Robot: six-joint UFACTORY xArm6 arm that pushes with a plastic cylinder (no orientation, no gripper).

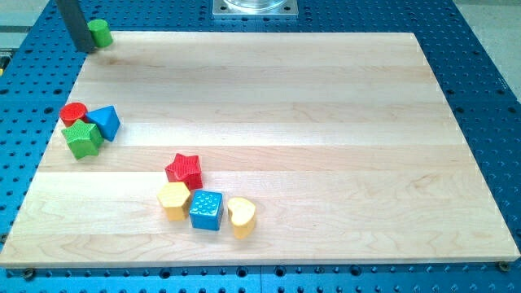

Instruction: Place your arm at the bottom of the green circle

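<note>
1. Big wooden board [269, 146] in the middle, light tan, made of long planks side by side.
2. Faint lines across the wood, running from the view's left to the view's right.
3. Blue table [480, 89] under the board, showing on all sides, full of small round holes in neat rows.
4. Shiny grey metal plate [255, 7] at the view's top, just past the board's far edge.
5. Bright, even light all over, with only soft shadows on the wood.

My tip [85, 49] sits just left of the green circle [100, 32], at the board's [326, 98] top-left corner.
</note>
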